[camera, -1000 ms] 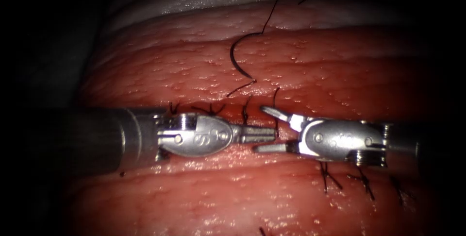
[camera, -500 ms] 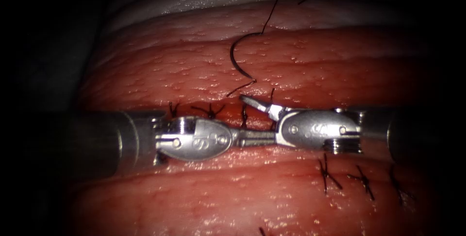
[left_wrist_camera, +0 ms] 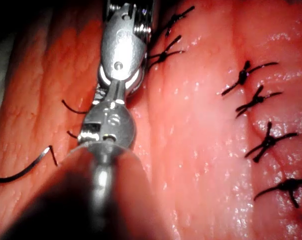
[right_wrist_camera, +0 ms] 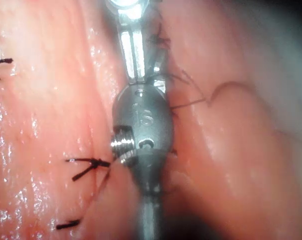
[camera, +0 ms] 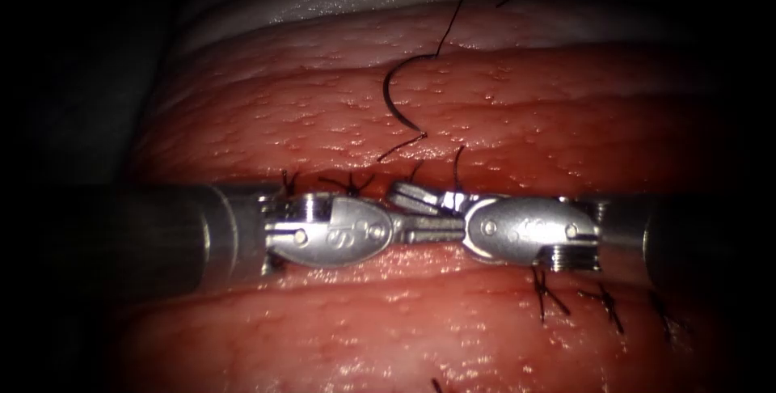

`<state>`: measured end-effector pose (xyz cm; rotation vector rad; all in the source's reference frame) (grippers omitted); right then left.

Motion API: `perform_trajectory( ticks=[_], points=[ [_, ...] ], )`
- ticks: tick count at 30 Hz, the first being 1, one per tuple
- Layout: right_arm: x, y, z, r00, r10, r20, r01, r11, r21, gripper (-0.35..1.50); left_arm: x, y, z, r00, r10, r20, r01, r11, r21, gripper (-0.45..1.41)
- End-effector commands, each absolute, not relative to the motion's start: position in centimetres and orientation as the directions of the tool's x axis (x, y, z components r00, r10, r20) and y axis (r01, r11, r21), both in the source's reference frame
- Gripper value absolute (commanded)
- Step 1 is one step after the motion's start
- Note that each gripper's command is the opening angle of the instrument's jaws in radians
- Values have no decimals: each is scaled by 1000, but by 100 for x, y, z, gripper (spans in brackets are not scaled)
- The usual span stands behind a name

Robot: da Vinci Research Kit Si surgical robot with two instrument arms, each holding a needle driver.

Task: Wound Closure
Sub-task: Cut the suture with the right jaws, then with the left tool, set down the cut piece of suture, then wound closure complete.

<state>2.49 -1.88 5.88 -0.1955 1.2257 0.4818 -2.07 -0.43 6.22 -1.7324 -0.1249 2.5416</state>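
While the needle (camera: pixel 396 102) lies free on the tissue (camera: pixel 566 110) in the upper middle of the frame, above the cut and out of the flesh, the two tools meet tip to tip over the wound. The left tool (camera: pixel 424 231) has its jaws closed, seemingly on thread (camera: pixel 455 168). The right tool (camera: pixel 432 203) has closed in from the right, jaws narrowly parted around the left tips. This looks like thread handling at a knot; next calls for a sure grasp.
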Motion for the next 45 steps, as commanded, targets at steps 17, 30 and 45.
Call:
perform_trajectory(
  ticks=[17,30,45],
  points=[
    [138,-185,569,310,177,-934,-463,886,15,130,-108,-133,591,-396,204,-895,-61,-979,-196,-45],
    [149,-187,562,308,186,-933,-473,881,19,125,-91,-176,629,-429,426,-797,-116,-900,-419,59],
    [158,-169,555,277,304,-912,-471,870,146,135,-45,-117,535,-262,328,-908,-156,-943,-295,46]
  ],
)
